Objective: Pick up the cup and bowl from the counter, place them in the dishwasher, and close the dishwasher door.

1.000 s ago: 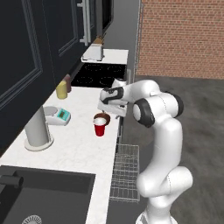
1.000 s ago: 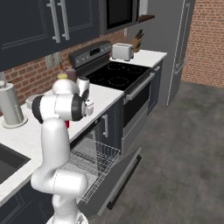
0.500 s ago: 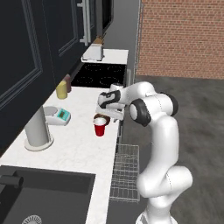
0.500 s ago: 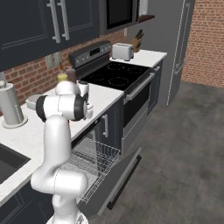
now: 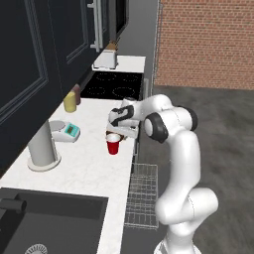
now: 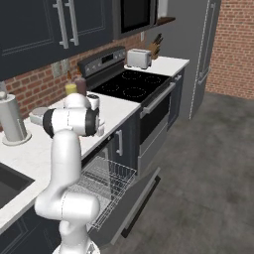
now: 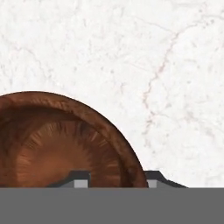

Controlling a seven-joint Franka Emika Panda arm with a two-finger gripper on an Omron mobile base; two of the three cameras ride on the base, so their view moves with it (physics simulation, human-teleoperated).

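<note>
Counter (image 5: 87,163) ran up the left half of the left base frame, white marbled stone, black sink (image 5: 44,223) at lower left. Dishwasher door (image 6: 136,198) hung down open at lower centre of the right base frame, with the grey wire rack (image 6: 106,181) pulled out over it. Same rack sat lower centre in the left base frame.

Arm bent over the counter edge at frame centre, gripper (image 5: 120,130) pointing down at the stone. Cup (image 5: 113,144) stood upright just below the gripper in the left base frame, not held.

Bowl (image 7: 65,144) filled the lower left of the hand frame, sitting on the stone. One fingertip (image 7: 79,179) was inside the bowl, the other outside, rim wall between them. Jaws were partway in, straddling the rim. Couldn't tell whether the pads were actually biting on it.
</note>
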